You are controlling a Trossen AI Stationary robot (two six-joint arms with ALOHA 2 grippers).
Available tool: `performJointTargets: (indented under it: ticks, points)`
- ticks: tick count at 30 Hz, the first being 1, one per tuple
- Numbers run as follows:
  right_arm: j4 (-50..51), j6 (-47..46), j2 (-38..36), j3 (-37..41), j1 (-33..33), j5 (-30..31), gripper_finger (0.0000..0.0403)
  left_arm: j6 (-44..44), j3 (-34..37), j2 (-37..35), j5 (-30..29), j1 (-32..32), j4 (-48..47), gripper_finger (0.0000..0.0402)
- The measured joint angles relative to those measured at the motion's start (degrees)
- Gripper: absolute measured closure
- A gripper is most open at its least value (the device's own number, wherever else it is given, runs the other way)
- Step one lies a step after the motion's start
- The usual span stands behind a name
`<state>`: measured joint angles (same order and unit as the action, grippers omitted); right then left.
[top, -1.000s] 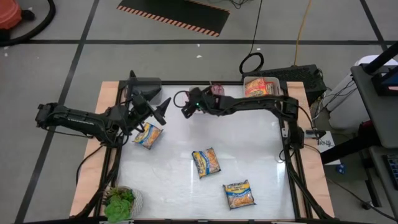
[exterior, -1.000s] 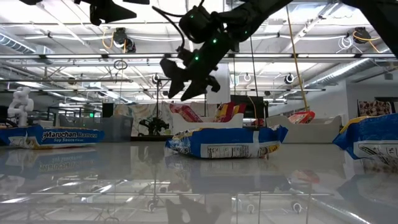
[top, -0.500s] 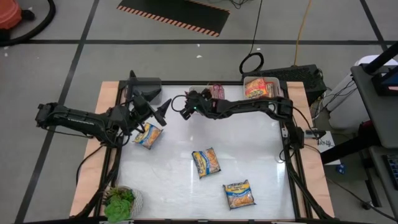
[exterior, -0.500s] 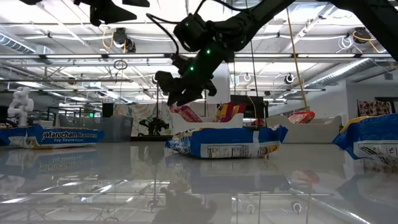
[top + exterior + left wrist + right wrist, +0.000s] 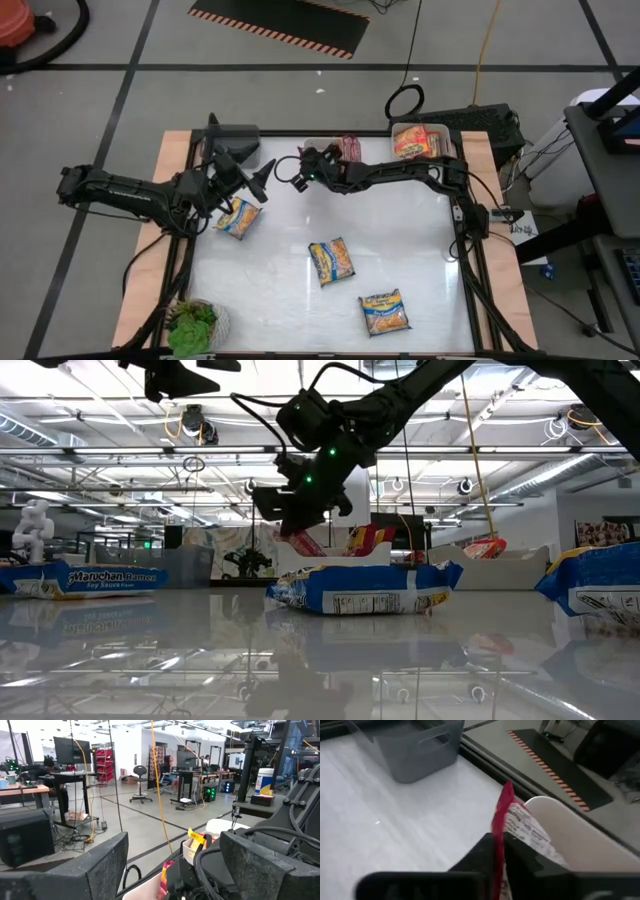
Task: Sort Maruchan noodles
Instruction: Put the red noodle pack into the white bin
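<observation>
Three blue-and-yellow noodle packets lie flat on the white table. A red noodle packet stands on edge in a white bin at the far edge. My right gripper is shut on this packet; in the low view the packet shows just under the gripper. My left gripper hangs open, level and well above the table, near the left blue-and-yellow packet, with nothing between its fingers. My right gripper pinches the red packet's thin upright edge between its two fingers, coming from the table's near side and slanting down. The packet stands upright ahead of the fingers and leans against the white bin's rim; I cannot see what its lower end rests on.
A grey bin stands at the far left corner. A second white bin with an orange packet is at the far right. A green plant sits at the near left corner. The table's middle and right part lie bare between the packets.
My right gripper has gone toward the table's far edge and down, rolling a little, and has shut from half open onto the red packet's edge. The packets on the table have stayed where they were.
</observation>
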<state>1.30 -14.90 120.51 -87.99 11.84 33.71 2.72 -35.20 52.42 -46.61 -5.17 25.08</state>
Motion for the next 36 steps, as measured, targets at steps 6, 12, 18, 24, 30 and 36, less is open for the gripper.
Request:
performJointTargets:
  ticks: [6,12,18,24,30,36]
  points:
    - [0.59,3.15,-0.49,0.0,-0.1,2.09,0.0399,-0.49,0.0,0.0,0.0,0.0,-0.84,0.0085]
    - [1.67,8.54,-4.64,0.08,-1.61,10.91,0.0402,-2.17,0.0,0.0,0.02,-0.21,-3.83,0.0085]
    - [-1.69,13.81,-10.04,1.23,-2.57,18.73,0.0402,-3.26,0.0,0.0,0.04,-1.03,-4.52,0.0085]
    - [-22.68,12.46,-15.31,17.53,-1.57,18.7,0.0403,-3.32,0.0,0.0,0.04,-2.96,-4.2,0.0085]
    - [-49.81,11.37,-19.96,33.75,-1.79,18.65,0.0403,-3.21,0.0,0.0,0.04,-3.96,-2.27,0.0085]
    - [-58.44,13.79,-23.5,37.17,-1.81,13.89,0.0403,-4.58,-0.01,0.01,0.34,-2.25,-2.49,0.0085]
